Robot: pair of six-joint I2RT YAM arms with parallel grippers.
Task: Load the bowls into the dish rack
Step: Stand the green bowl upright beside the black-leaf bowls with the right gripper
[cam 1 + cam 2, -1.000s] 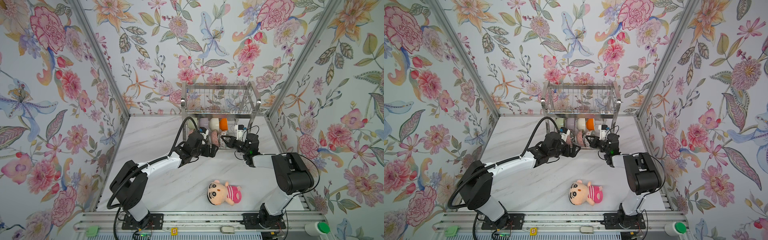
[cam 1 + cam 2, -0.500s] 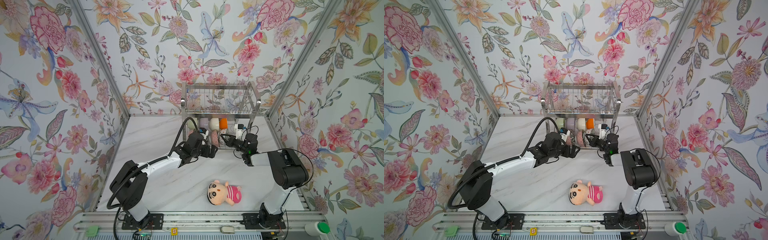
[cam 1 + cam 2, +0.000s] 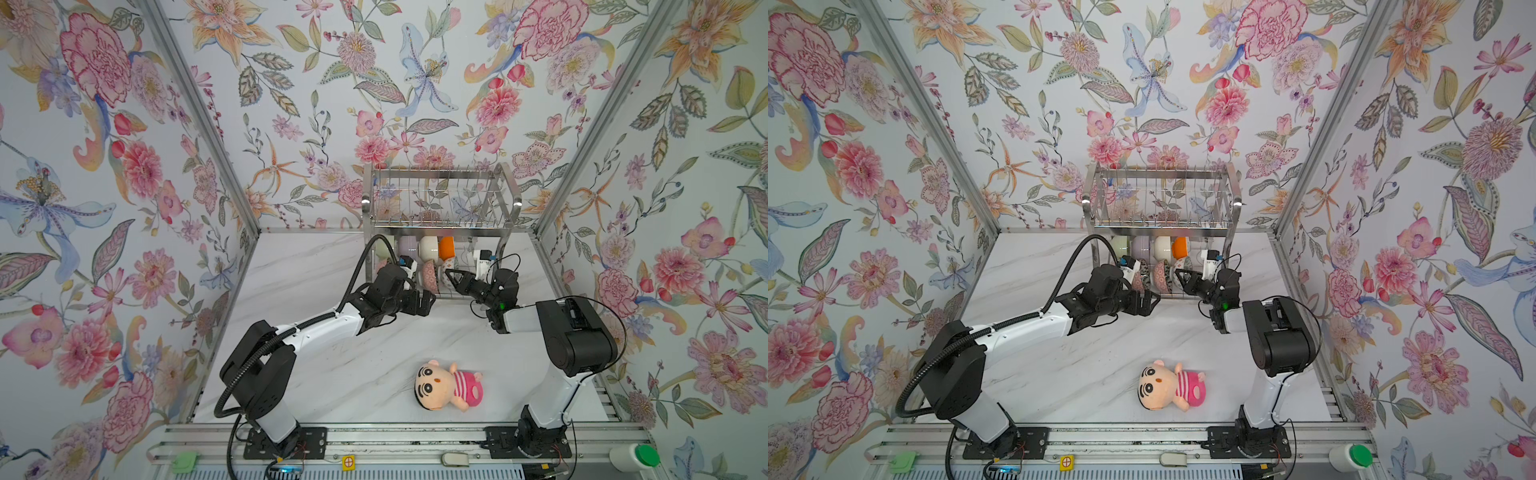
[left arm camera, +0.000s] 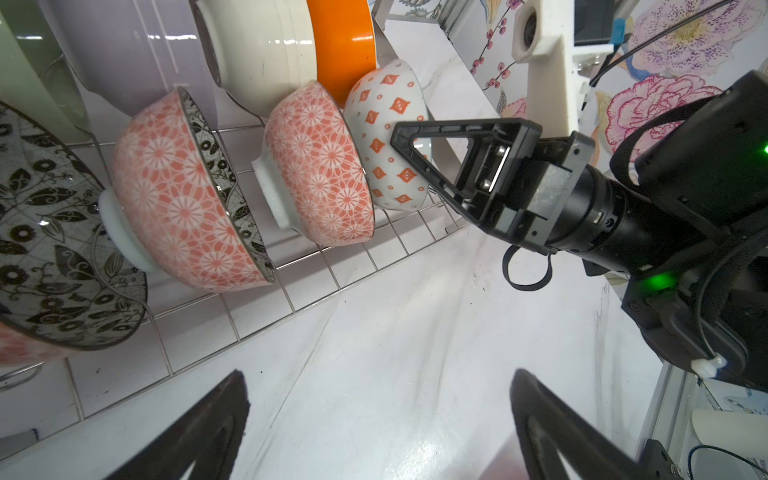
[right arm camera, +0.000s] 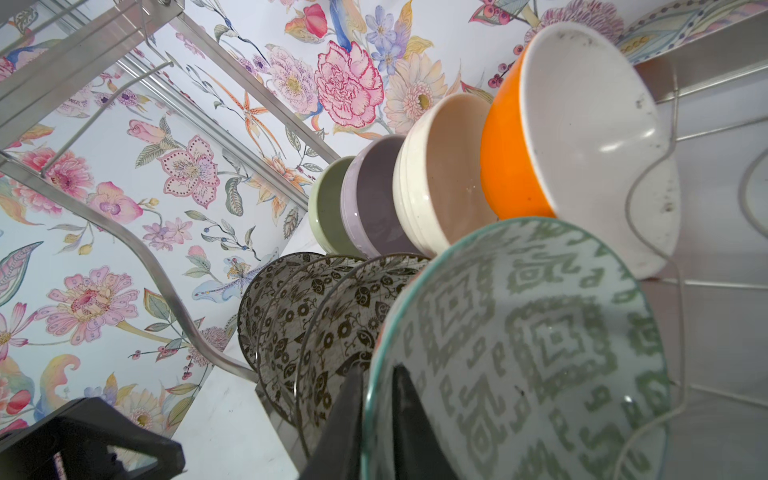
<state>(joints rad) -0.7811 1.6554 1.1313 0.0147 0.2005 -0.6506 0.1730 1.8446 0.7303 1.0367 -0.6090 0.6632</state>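
The dish rack (image 3: 440, 195) (image 3: 1163, 195) stands at the back wall. Its lower tier holds several bowls on edge: pale green (image 5: 326, 208), lavender (image 5: 370, 199), cream (image 5: 419, 199) and orange (image 5: 511, 166) behind, pink-flowered ones (image 4: 178, 199) (image 4: 320, 166) in front. A white bowl with orange diamonds (image 4: 386, 108) and a green-patterned inside (image 5: 540, 340) leans at the row's right end. My right gripper (image 5: 379, 370) (image 3: 451, 274) straddles its rim, jaws slightly apart. The left gripper (image 4: 380, 376) (image 3: 428, 301) hangs wide open and empty over the table before the rack.
A plush doll in a pink striped shirt (image 3: 446, 384) (image 3: 1169, 384) lies on the marble table near the front. The rack's curved steel leg (image 5: 166, 282) and upper tier stand close around the right gripper. Flowered walls enclose three sides.
The right arm has shifted slightly at the rack, and its jaws have eased a little apart on the diamond bowl's rim. The left arm has not moved.
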